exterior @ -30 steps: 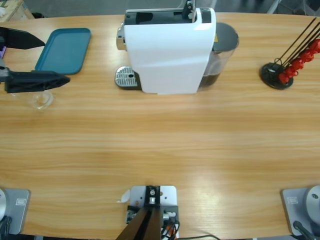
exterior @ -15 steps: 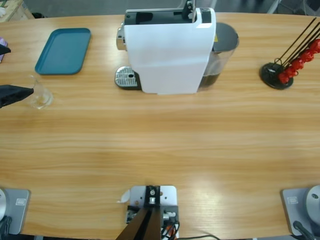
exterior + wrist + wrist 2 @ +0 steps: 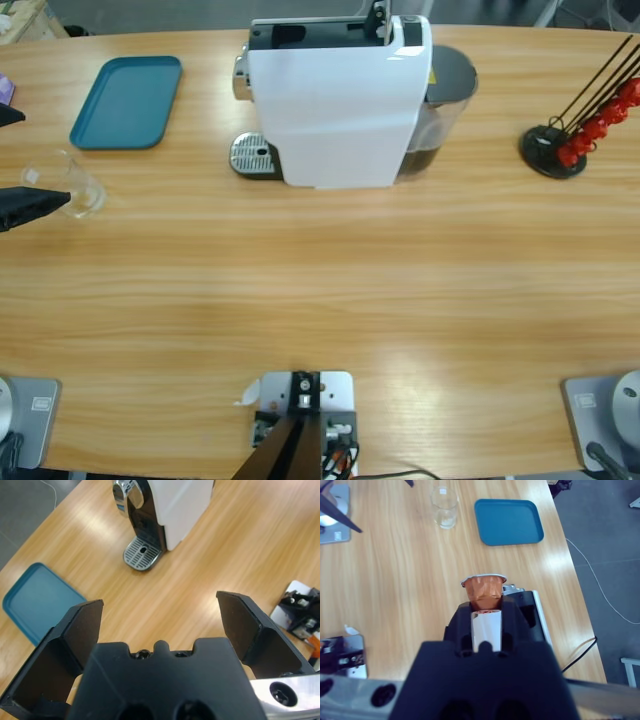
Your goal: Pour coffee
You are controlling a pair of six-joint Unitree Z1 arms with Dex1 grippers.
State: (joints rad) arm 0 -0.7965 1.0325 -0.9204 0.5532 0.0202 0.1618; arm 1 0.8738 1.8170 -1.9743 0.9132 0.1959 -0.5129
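Pale wooden planks are running the length of the long table [image 3: 320, 290], seen from above. At its far left edge, the left gripper [image 3: 160, 617] is spreading its two black jaws wide apart, holding nothing and touching nothing. One black jaw tip is sitting just beside a small clear glass [image 3: 78, 186], which is standing upright and looking empty; no coffee is showing anywhere. Behind the glass, a teal tray [image 3: 128, 102] is lying flat. At centre, a white coffee machine [image 3: 335, 100] is facing left over its metal drip grate [image 3: 252, 155]. Above it, the right gripper [image 3: 484, 607] is clamping a copper-coloured capsule [image 3: 484, 591], silver rim pointing away from the gripper. Far right, a black rack [image 3: 575, 125] is carrying red capsules.
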